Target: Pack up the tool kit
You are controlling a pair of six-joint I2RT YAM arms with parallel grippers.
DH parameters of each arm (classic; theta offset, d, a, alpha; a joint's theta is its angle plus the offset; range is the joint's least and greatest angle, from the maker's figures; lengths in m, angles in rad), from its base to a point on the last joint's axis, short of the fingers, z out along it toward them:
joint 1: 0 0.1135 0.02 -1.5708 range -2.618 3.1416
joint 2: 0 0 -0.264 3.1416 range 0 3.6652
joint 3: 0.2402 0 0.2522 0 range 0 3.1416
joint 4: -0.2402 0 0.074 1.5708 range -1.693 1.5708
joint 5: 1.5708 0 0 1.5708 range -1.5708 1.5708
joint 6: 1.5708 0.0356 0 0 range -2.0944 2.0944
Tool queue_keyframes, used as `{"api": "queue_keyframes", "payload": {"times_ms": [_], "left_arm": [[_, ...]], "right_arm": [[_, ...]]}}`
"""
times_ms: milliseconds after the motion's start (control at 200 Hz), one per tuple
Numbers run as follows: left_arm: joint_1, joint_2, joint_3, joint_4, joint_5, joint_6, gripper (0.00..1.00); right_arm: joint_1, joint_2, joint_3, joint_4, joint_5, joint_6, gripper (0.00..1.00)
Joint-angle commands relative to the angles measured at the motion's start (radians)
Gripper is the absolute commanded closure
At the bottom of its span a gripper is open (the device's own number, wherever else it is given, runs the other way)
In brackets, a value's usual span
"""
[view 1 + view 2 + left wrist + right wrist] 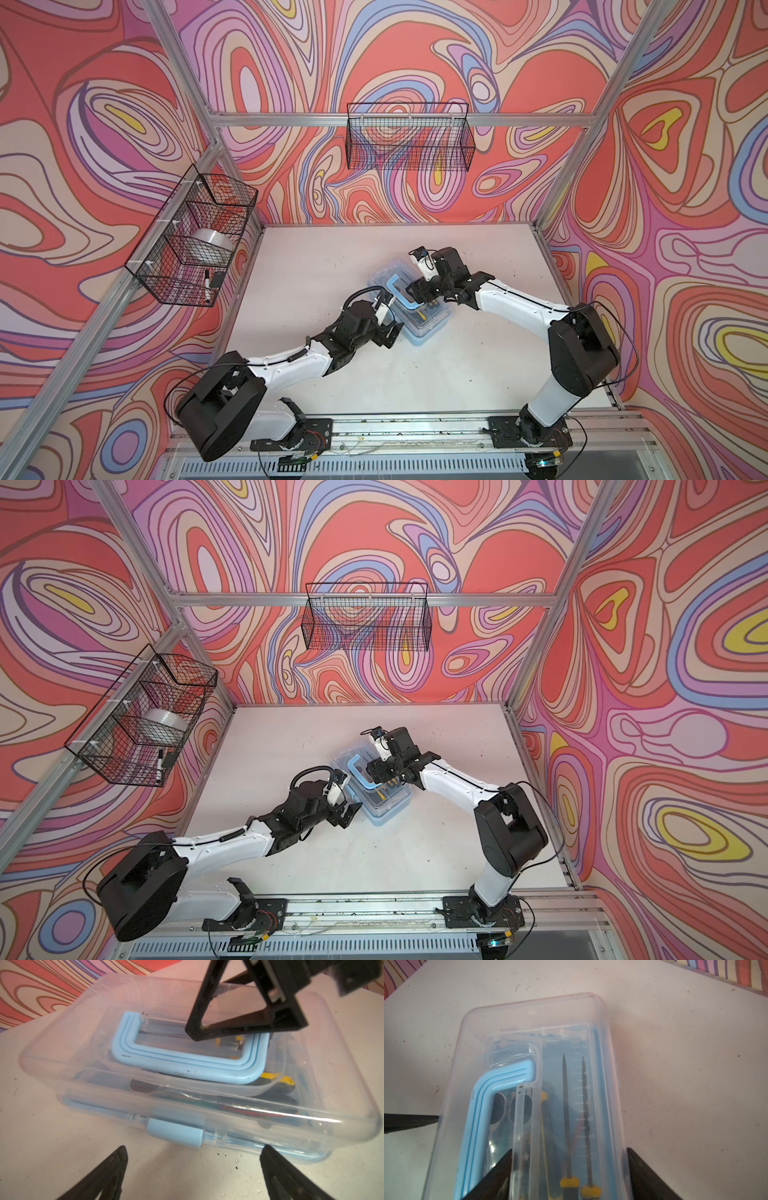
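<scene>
- Swirled red, pink and lilac walls close in a white desk set in an aluminium frame. In a top view a black wire basket hangs at the left of the frame with a pale roll and a marker in it. A second basket hangs at upper centre.
- In both top views the light-blue case lies at a slant at the centre of the desk. Its clear lid is on and its blue handle is folded flat on top.
- The left tool sits just beside the case's lower-left side. The right tool is over the lid at the case's upper-right part.
- In the left wrist view the left tool stands wide with nothing between its fingers. The case's blue latch faces it, just ahead of the tips.
- The same view shows one finger of the right tool down at the lid, over the handle's far side.
- In the right wrist view the right tool is partly closed on the case's side part. One finger is over the lid beside the handle and the other is at the case's side edge.
- Through the lid show two slim pointed shafts with yellow collars, lying side by side.
</scene>
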Motion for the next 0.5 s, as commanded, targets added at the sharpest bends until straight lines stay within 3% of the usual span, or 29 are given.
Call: {"api": "queue_keyframes", "payload": {"times_ms": [0, 305, 496], "left_arm": [[-0.003, -0.057, -0.052, -0.032, -0.103, -0.090, 0.00], [0.019, -0.243, -0.075, -0.222, -0.258, -0.247, 0.00], [0.098, -0.301, -0.052, -0.347, -0.286, -0.325, 0.00]], "right_arm": [[0.023, 0.083, -0.069, -0.218, 0.015, 0.069, 0.33], [0.022, -0.003, -0.019, -0.229, 0.068, 0.109, 0.22], [0.017, -0.050, 0.023, -0.242, 0.117, 0.128, 0.19]]}}
